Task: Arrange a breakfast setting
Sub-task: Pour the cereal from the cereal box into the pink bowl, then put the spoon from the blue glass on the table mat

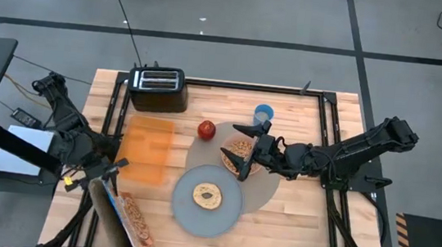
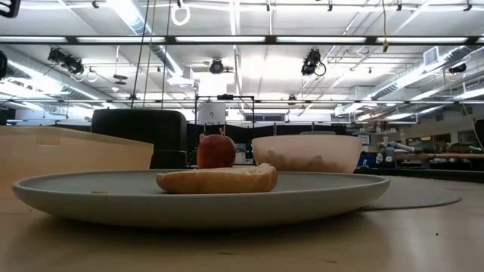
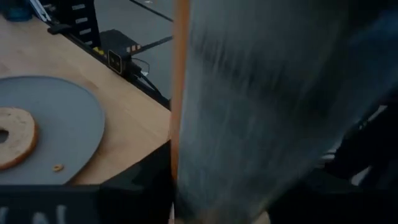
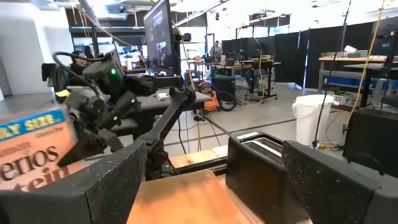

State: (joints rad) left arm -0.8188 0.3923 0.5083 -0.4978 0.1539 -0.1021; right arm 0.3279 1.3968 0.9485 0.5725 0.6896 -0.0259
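Bagel [image 1: 208, 194] sits centred on the grey plate [image 1: 228, 215], ready to eat. Right gripper [image 1: 244, 152], fingers spread wide, hovers over the pink bowl [image 1: 238, 148] of cereal. Left gripper [image 1: 93, 177] is at the cereal box [image 1: 122, 220] by the table edge; I cannot tell its grip.

Premises: a robotics laboratory or test hall, not a home. Rows of strip lights [image 2: 318, 39] and cameras [image 2: 312, 62] hang from an open ceiling with exposed ducts. The floor [image 1: 241, 6] is bare grey concrete with cables lying on it. Work benches [image 4: 348, 62], a monitor [image 4: 160, 34] and black partition curtains [image 4: 292, 53] fill the room beyond. The wooden table [image 1: 293, 221] is bolted into a black metal frame [image 1: 332, 127].
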